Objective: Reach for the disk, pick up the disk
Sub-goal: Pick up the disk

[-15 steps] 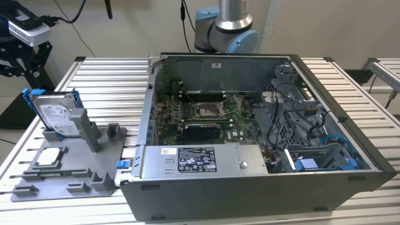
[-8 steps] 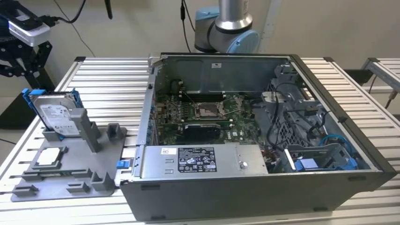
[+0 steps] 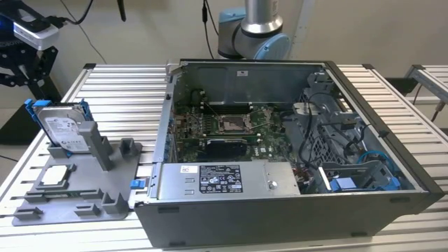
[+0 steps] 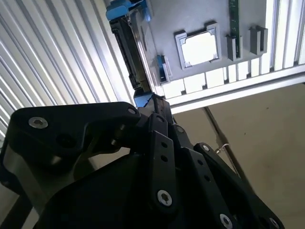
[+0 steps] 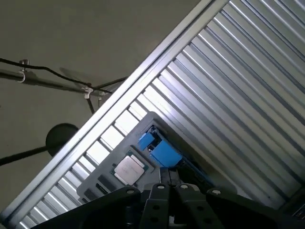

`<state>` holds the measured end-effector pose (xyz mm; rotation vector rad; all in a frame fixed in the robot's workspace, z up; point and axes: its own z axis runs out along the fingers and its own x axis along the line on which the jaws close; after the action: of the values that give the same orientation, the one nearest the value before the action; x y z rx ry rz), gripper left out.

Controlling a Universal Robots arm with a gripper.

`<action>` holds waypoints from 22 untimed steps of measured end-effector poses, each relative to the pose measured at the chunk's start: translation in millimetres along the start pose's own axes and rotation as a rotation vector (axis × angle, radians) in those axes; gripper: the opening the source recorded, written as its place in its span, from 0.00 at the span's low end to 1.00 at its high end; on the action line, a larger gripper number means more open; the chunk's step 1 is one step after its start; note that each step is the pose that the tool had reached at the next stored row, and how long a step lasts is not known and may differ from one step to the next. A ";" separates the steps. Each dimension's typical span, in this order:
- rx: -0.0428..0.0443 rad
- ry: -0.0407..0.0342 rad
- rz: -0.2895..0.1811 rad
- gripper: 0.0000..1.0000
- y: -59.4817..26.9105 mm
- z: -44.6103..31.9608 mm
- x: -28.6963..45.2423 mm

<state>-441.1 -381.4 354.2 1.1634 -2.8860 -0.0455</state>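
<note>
A slatted metal table [image 3: 119, 89] carries an open computer case [image 3: 280, 210] with its circuit board and cables exposed. The base of the robot arm [image 3: 255, 37] rises at the far edge of the table, behind the case.

At the exterior view's left, beside the case, sits a grey plastic holder [image 3: 77, 202]. The disk [image 3: 62, 128] stands on edge in a slot at the holder's far end. Its white label faces outward and its blue bracket frames the sides. A small square chip [image 3: 56, 176] lies flat in a recess nearer the front of the holder, apart from the disk.

In the second wrist view the black tool [image 4: 152, 107] points towards the disk [image 4: 131, 52], seen edge-on, with the chip [image 4: 199, 47] beyond it. In the first wrist view the tool [image 5: 167, 179] hangs above the disk's blue bracket [image 5: 162, 152], and the chip [image 5: 128, 169] lies just beside it. The tool is closed, but whether it touches the disk cannot be told.
</note>
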 end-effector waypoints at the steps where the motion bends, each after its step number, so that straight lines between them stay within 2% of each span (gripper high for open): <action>1: 0.0003 0.0007 -0.019 0.00 0.0 0.0 0.0; 22: 0.0068 0.0151 -0.398 0.00 -0.1 2.6 0.0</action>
<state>-441.1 -381.4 351.6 1.7086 -2.5948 -0.0353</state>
